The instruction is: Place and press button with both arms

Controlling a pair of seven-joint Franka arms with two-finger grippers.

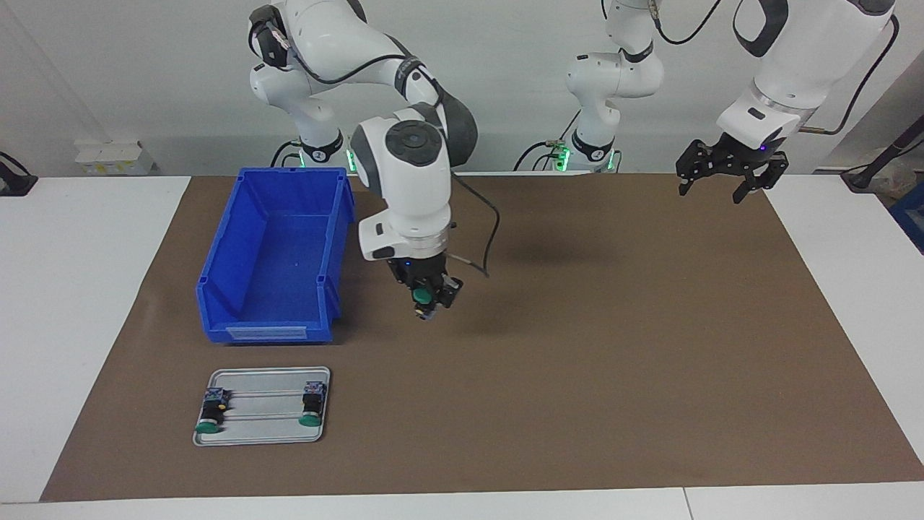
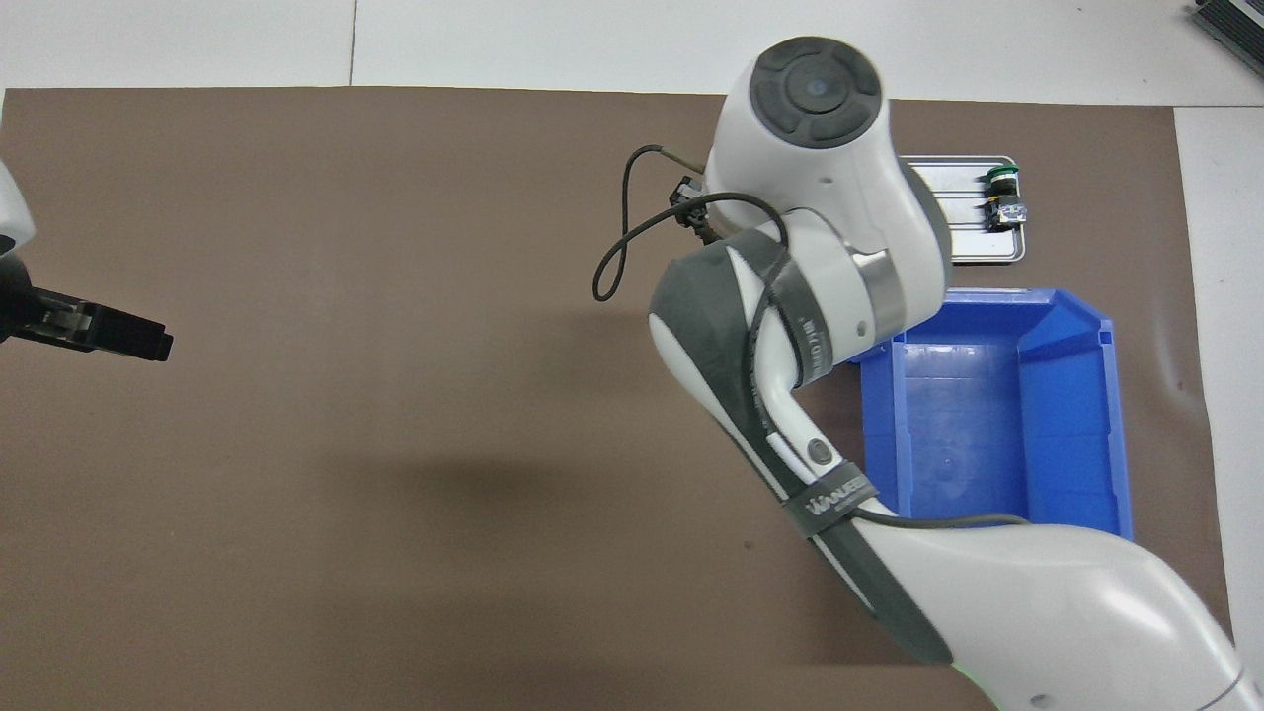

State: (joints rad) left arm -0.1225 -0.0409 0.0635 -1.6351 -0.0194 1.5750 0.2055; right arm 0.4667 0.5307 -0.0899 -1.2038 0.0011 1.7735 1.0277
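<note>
The button [image 1: 419, 295], green cap showing, is held in the closed fingers of the right gripper [image 1: 427, 300], up in the air over the brown mat [image 1: 577, 347]. From the facing view it hangs just beside the blue bin [image 1: 278, 253], over the bare mat off the bin's corner on the side toward the left arm's end of the table. From overhead the right arm's wrist hides both gripper and button.

The bin is open-topped, and nothing shows inside it. It stands on the mat toward the right arm's end of the table.

A grey tray [image 1: 263, 430] lies on the mat farther from the robots than the bin, near its low front wall but apart from it. Two more buttons lie on the tray: button A [image 1: 211, 414] at the tray's end away from the left arm, and button B [image 1: 312, 408] at the end toward it. Both lie on their sides with green caps pointing away from the robots. They lie well apart from each other.

The left gripper [image 1: 722, 180] waits in the air, fingers open and holding nothing. It is well apart from the bin, over the mat's edge at the left arm's end of the table. Overhead, only its dark tip [image 2: 99, 331] shows.

The white table [image 1: 79, 289] carries the mat and shows bare at both ends.
</note>
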